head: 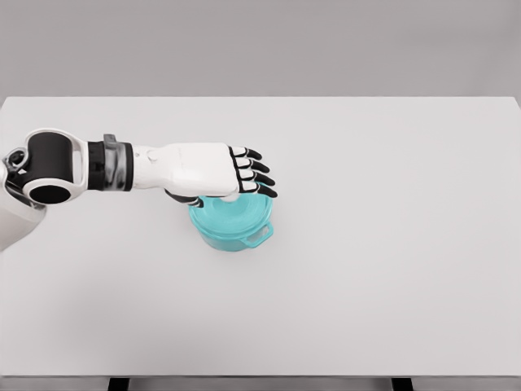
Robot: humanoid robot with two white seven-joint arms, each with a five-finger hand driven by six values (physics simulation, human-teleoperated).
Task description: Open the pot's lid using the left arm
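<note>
i have the left hand (213,173) over the teal pot (231,221), palm down, and its four black-tipped fingers (253,172) are extended nearly straight past the lid's far right edge. the pot sits directly beneath those fingers, its far rim hidden under them; the one side handle i can see (260,236) pokes out below and just past the fingertips. the knob is mostly covered by the palm, and the fingers are not clamped on it. the thumb is mostly hidden underneath.

my worry is a blind grasp. if the fingers close beside the knob rather than around it, a lift would come up empty or drag the lid sideways. if the grip is off centre, i judge the lid could tilt, catch on the rim and pull the whole pot across the table (391,269). a loose pinch might drop the lid back down.

count: one pot, one lid, one visible side handle, one hand in view with four fingers showing, one table. i see no right arm.
</note>
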